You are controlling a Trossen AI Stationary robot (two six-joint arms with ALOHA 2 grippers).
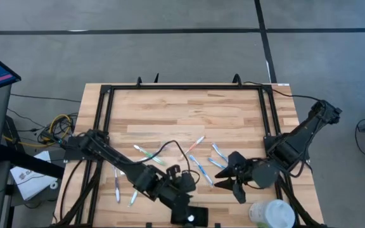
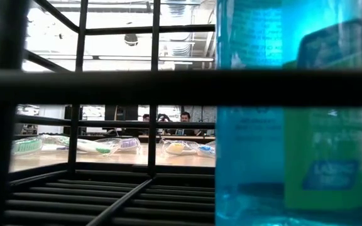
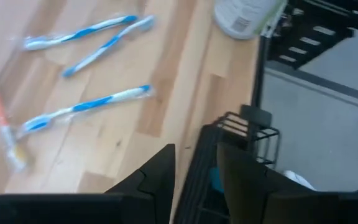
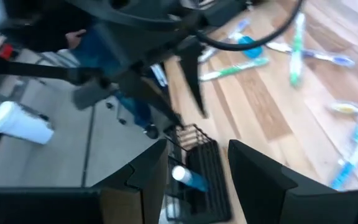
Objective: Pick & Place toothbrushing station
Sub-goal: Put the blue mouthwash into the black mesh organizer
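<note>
The toothbrushing station, a low black wire rack, stands on the table at its near edge. It fills the low view with its bars. A blue bottle with a white cap stands inside it. My left gripper hangs high above the station's far side, open; the rack shows through the gap between its fingers. My right gripper is moving, open, to the station's right and a little farther back, aimed at it.
Several wrapped toothbrushes lie scattered over the middle of the table, also seen in the left wrist view. A white bottle with a green label stands at the near right corner. A black frame borders the tabletop.
</note>
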